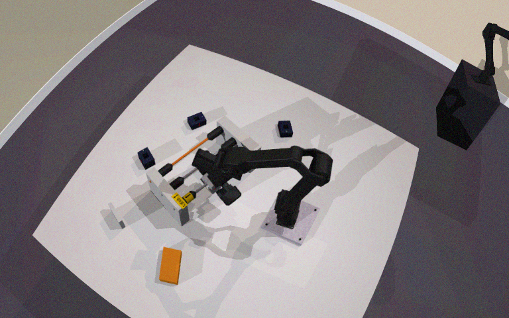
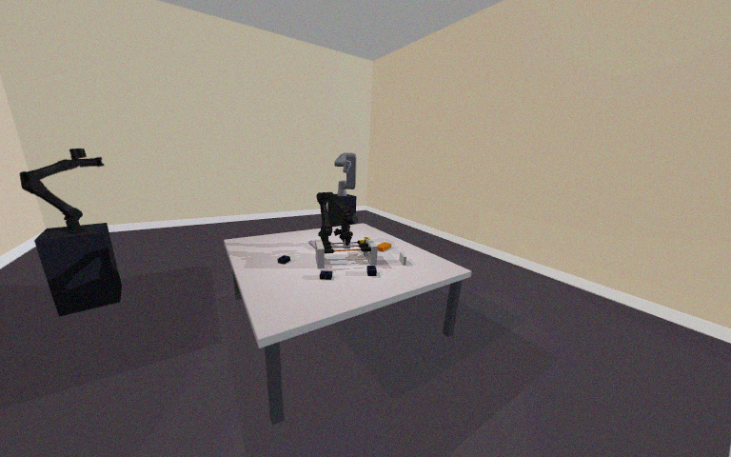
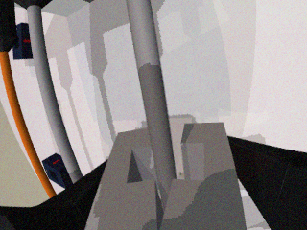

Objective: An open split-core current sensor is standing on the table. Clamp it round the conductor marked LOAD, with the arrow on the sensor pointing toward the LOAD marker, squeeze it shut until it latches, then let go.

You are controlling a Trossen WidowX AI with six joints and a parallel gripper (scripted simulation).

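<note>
My gripper (image 1: 211,181) (image 3: 172,152) is clamped on the grey, blocky split-core sensor (image 1: 208,181) (image 3: 211,150) from above, near the yellow LOAD marker (image 1: 179,200) (image 2: 366,239). Outside, an orange rectangular block (image 1: 170,265) (image 2: 384,247) lies on the counter (image 1: 337,224) (image 2: 302,307) near that marker. At the wrist, I see the grey metal rod (image 3: 151,72) running between the sensor's upright sides.

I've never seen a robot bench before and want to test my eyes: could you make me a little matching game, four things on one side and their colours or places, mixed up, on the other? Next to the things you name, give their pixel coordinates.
Things
1. LOAD marker (image 1: 179,200)
2. flat block (image 1: 170,265) (image 2: 384,247)
3. gripper (image 1: 210,183) (image 3: 172,152)
4. robot arm's base plate (image 1: 309,218)

Colours or places
A. pale, with dark dots near its corners
B. at the grey rod nearest the yellow marker
C. yellow, with black lettering
D. plain orange, lying on the table

Right pairs: 1-C, 2-D, 3-B, 4-A
</note>
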